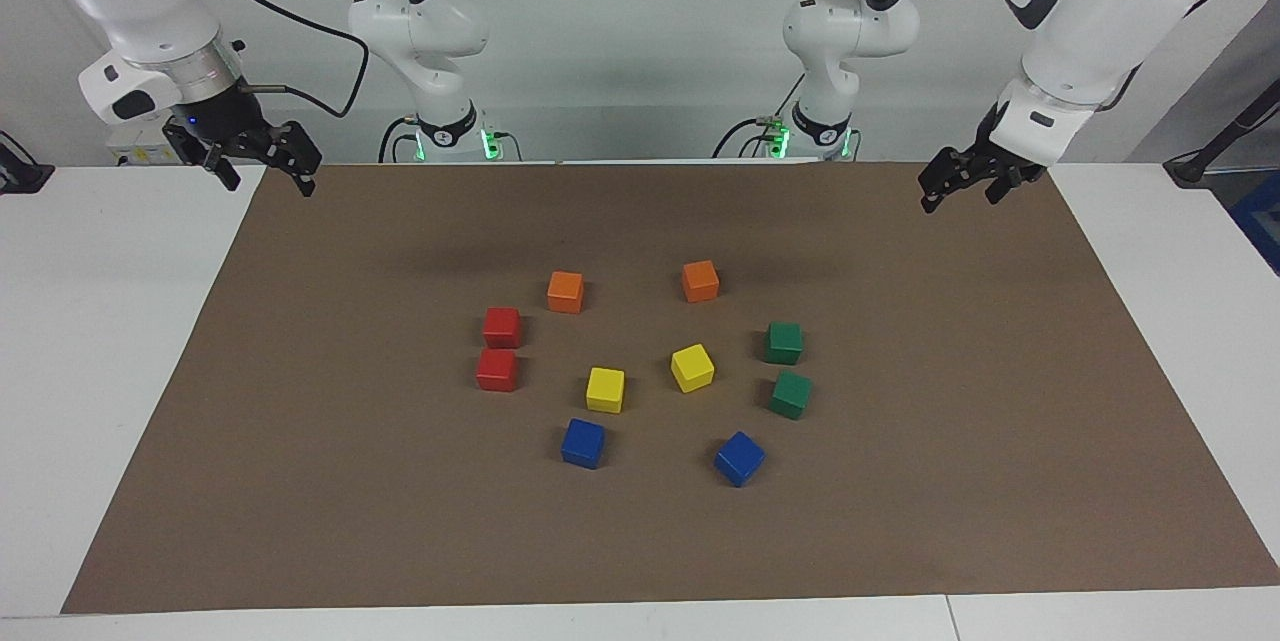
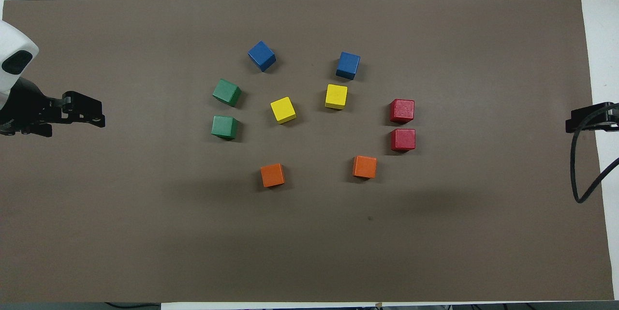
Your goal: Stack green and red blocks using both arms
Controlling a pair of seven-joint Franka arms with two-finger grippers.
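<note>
The two green blocks (image 1: 787, 367) sit side by side toward the left arm's end of the brown mat (image 1: 300, 481), one a little nearer the robots than the other, close but not touching. The two red blocks (image 1: 499, 350) mirror them toward the right arm's end, almost edge to edge with a thin gap. All four are small matte cubes with crisp edges; the green one farther from the robots is turned slightly askew, while the red ones lie nearly square to the mat.

Nothing is stacked yet, so the step in hand looks like the first reach. To do it well, each arm should take its own pair: come straight down over one cube, turn the wrist to match that cube's faces, and grip across the sides that do not face its partner, so the fingers do not nudge the neighbour.

Between the pairs lie two yellow blocks (image 1: 649, 378), with two orange blocks (image 1: 632, 286) nearer the robots and two blue blocks (image 1: 661, 451) farther out; none crowd the targets.

The left gripper (image 1: 958, 187) hangs near the middle of the mat's edge at its own end, the right gripper (image 1: 262, 164) likewise at its end, both with fingers spread apart and holding nothing.
</note>
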